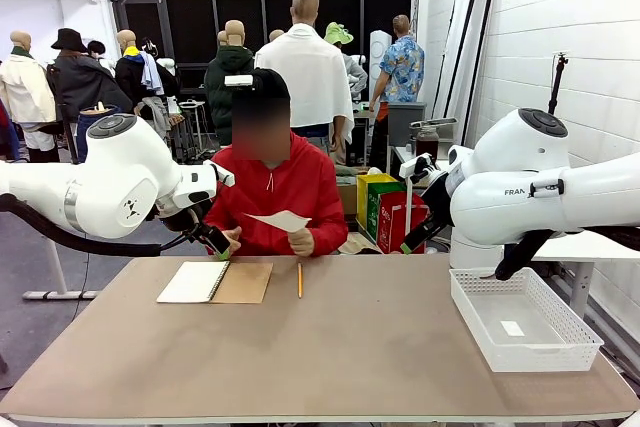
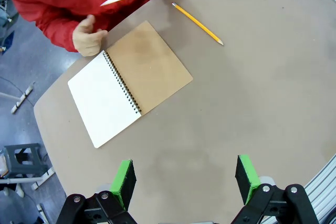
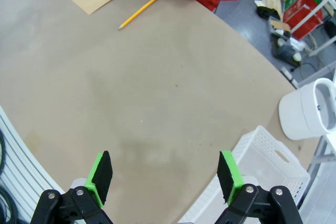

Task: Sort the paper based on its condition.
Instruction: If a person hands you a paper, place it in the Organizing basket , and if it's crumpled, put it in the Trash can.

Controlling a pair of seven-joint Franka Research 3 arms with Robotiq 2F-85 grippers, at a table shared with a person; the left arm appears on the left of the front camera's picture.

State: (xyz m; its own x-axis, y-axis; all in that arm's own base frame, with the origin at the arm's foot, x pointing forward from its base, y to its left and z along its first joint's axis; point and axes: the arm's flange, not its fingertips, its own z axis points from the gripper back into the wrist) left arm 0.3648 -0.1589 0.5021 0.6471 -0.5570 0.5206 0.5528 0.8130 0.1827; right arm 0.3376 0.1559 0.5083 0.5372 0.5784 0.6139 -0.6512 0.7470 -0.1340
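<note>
– Well, where is the thin white sheet of paper point(image 1: 280, 219)?

– At the centre of the front view, held up off the brown bench point(image 1: 380, 347) in the person's hand point(image 1: 300, 241), in front of a red hoodie point(image 1: 310, 187). The left wrist view catches it from above, at the top edge of the frame.

– And the robot's left hand point(image 2: 185, 176)?

– Its own wrist view has it spread wide, green pads point(image 2: 124, 178) far apart at the bottom of the frame, nothing between them, bare bench beneath. In the front view it is a dark shape at left centre, close to the person's other hand point(image 1: 232, 240); how it stands cannot be read there.

– The robot's right hand point(image 3: 164, 174)?

– Likewise wide apart and holding nothing, over bare bench. A white plastic mesh basket point(image 3: 268, 161) fills that frame's lower right corner. The front view adds a small white tag point(image 1: 512, 328) on the basket's floor.

– What else lies about?

– An open spiral notebook with a brown cardboard cover point(image 1: 215, 282), blank page up, left of centre, and a yellow pencil point(image 1: 299, 279) just to its right, not touching it. The left arm's bulky white joint point(image 1: 115, 187) covers part of the person's sleeve, and the right arm point(image 1: 530, 187) looms over the basket at the upper right.
</note>
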